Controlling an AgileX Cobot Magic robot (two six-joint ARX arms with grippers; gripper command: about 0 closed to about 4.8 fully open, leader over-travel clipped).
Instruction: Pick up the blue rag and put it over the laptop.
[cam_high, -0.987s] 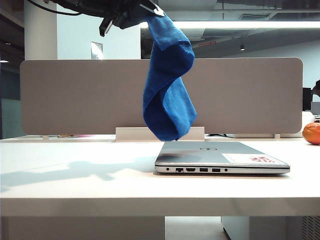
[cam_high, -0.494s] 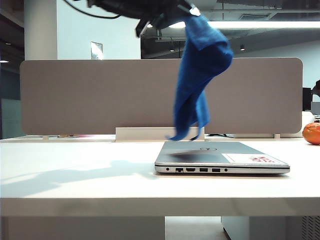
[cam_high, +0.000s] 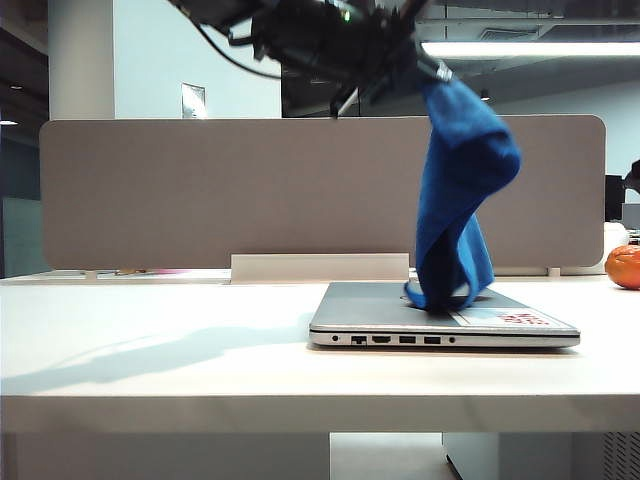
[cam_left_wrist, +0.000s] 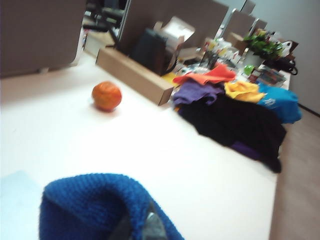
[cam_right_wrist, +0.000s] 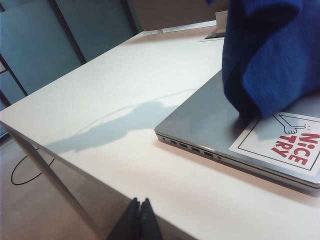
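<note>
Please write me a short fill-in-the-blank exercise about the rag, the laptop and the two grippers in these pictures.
1. The left gripper holds the rag by its ____ end, above the laptop.
2. The rag's colour is ____.
3. The rag's lower tip reaches the laptop's ____, beside the sticker.
4. The right gripper hangs off the table's edge with its jaws ____.

Missing words: top; blue; lid; shut
</note>
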